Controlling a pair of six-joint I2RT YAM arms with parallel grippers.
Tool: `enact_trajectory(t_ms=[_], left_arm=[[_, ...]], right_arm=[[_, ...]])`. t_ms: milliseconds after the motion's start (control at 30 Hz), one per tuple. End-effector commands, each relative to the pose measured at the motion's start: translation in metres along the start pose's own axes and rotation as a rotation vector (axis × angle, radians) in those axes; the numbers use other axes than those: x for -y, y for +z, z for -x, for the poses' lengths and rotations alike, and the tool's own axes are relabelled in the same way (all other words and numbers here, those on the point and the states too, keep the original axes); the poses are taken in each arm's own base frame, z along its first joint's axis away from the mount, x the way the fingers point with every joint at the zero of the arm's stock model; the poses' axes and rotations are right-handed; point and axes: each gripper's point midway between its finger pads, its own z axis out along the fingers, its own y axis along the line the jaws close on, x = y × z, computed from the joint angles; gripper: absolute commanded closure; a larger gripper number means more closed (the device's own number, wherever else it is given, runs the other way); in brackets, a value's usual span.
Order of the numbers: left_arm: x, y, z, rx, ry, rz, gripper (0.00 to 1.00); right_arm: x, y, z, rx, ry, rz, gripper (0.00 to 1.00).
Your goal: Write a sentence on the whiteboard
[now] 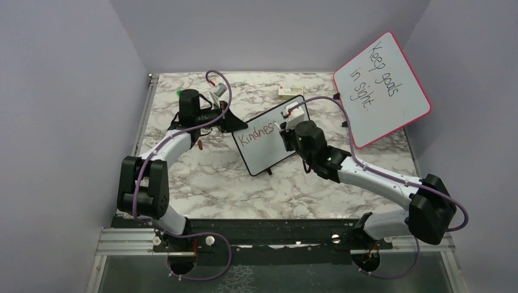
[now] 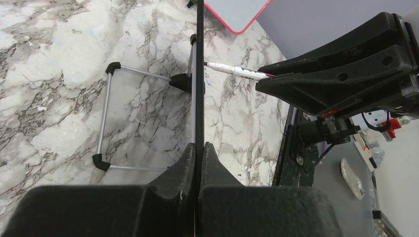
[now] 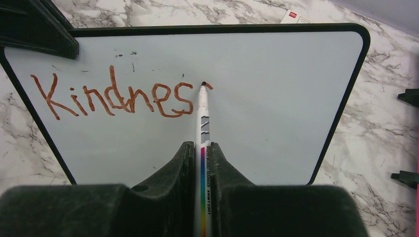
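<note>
Your right gripper (image 3: 201,148) is clamped on a marker (image 3: 203,123), the fingers pressed against its barrel from both sides. The marker's tip touches the whiteboard (image 3: 276,98) just right of the last written letter, where a short red-brown stroke shows. The sentence (image 3: 113,98) so far reads "Kindnes", in one line across the left half of the upper board. Your left gripper (image 2: 199,148) is closed on the whiteboard's left edge, the thin black frame pinched between its fingers. Behind the board, a wire stand (image 2: 103,118) with black feet rests on the table (image 1: 201,183). The whiteboard stands near the middle of the marble top, between your two grippers. To its far right, a larger pink-framed board (image 1: 382,88) reads "Keep goals in sight". A small box (image 1: 288,92) lies near the far edge.
</note>
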Motion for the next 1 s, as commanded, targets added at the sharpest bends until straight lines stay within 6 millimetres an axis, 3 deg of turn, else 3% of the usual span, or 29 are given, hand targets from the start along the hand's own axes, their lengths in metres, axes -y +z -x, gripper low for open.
enact_trajectory(t_ms=[0, 633, 967], left_arm=[[0.002, 0.0, -0.007, -0.029, -0.021, -0.018, 1.0], [0.001, 0.0, -0.007, -0.028, -0.022, -0.011, 1.0], [0.001, 0.0, -0.007, -0.028, -0.022, -0.011, 1.0]], right_arm=[[-0.007, 0.003, 0.016, 0.032, 0.01, 0.042, 0.99], [-0.008, -0.001, -0.014, -0.065, -0.023, 0.059, 0.99], [0.007, -0.004, -0.026, -0.097, -0.043, -0.015, 0.99]])
